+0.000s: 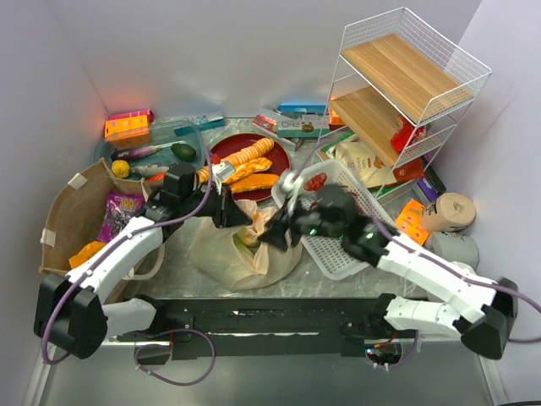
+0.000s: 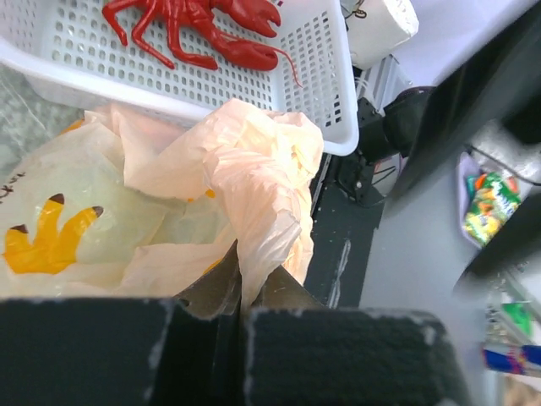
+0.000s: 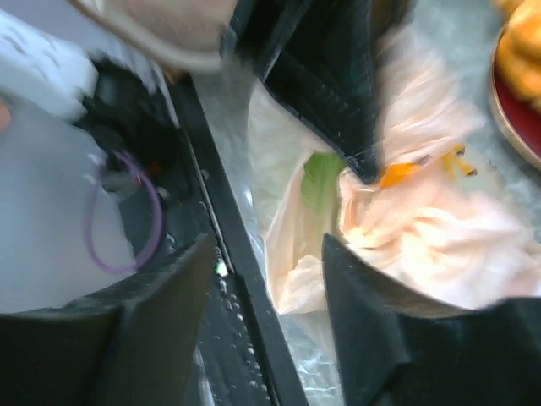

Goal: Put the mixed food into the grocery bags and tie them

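The tan plastic bag [image 1: 241, 254] sits on the bench [image 1: 308, 283] near the middle, just beyond the arms' bases. Its mouth is gathered up into a crumpled twist. The left end effector [image 2: 245, 311] is clenched on that twist: in the left wrist view the thin pale-orange film runs down between the closed fingers and is pinched there. A pale-green shape shows through the bag's wall, and yellow-orange marks are printed on its side.

The right end effector [image 3: 270, 304] hovers just right of the bag's mouth, released, with its fingers spread and nothing gripped between them. In its own view the bag lies beyond the gap, with a bit of green visible inside. Above it, the left arm's dark finger pinches the film.

Just to the right of the bag lies the white slotted basket [image 1: 330, 254], and a red toy lobster [image 2: 199, 25] rests in it. At the left edge of the bench stands the brown paper bag [image 1: 63, 211], open at the top. A purple snack packet [image 1: 121, 213] lies inside it, with an orange packet [image 1: 85, 252] nearer in the same bag.

Farther back, a red plate [image 1: 275, 152] carries orange foods. Left of the plate lie a dark-green item [image 1: 183, 152] and a small yellow one [image 1: 121, 167] — what they are exactly I cannot tell. At the far right stands a white wire rack [image 1: 406, 76] with two wooden shelves, and more packets are crowded under and around it.
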Available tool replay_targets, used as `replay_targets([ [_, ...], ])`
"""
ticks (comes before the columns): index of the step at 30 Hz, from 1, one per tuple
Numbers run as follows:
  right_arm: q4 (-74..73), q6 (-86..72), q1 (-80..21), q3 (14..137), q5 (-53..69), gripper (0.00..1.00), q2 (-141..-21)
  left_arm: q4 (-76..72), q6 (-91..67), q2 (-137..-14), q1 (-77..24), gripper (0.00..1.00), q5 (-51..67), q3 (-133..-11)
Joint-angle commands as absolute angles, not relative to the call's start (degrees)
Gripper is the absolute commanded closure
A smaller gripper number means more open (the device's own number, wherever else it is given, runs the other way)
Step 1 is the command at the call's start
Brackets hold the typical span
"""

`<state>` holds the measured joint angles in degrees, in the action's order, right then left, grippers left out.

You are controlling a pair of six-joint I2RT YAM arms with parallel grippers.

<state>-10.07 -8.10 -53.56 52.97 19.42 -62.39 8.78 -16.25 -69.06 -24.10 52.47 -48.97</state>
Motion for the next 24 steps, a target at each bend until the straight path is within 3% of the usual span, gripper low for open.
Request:
replay_targets([
  [1, -11.17, -12.56, -43.09, 59.06, 28.37, 0.47, -59.24, 6.68, -10.38, -63.81, -24.87, 0.99, 51.51, -48.34],
  [8, -10.64, -13.45, -32.96, 63.97, 40.42, 0.62, -71.60, 9.67, -2.82, -58.63, -27.07, 0.99, 43.77, -47.73],
  [16, -14.06, -6.69, -31.20, 70.74, 55.94, 0.64, -85.32, 7.82, -0.71, -55.46, -28.91, 0.99, 40.52, -46.14],
  [24, -16.62, 3.87, -31.46, 72.42, 70.74, 0.64, -91.14, 5.10, -0.62, -52.65, -32.33, 0.99, 34.72, -43.51],
])
